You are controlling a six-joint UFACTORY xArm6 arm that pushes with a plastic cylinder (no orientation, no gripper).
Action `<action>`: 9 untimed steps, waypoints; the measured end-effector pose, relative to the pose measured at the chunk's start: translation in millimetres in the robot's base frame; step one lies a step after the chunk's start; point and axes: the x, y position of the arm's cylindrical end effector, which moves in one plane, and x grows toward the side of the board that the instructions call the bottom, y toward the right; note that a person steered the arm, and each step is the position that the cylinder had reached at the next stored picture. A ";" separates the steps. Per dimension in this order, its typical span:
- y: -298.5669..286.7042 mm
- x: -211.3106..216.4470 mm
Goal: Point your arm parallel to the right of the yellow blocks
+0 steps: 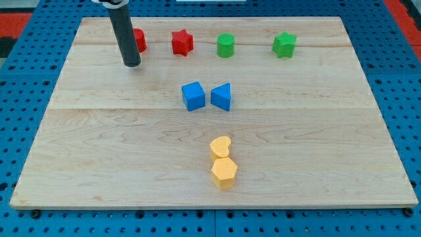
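Note:
Two yellow blocks lie touching below the board's middle: a yellow heart (221, 146) above a yellow hexagon (224, 172). My rod comes down at the view's top left, and my tip (132, 64) rests on the board there, far up and to the left of the yellow blocks. It stands just in front of a red block (139, 41), which the rod partly hides.
A red star (182, 43), a green cylinder (225, 45) and a green star (284, 44) line the view's top. A blue cube (193, 96) and a blue triangle (222, 97) sit at the centre. The wooden board (99, 158) lies on a blue pegboard.

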 end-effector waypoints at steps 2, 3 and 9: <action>19.5 13.9; 66.7 28.2; 285.1 196.7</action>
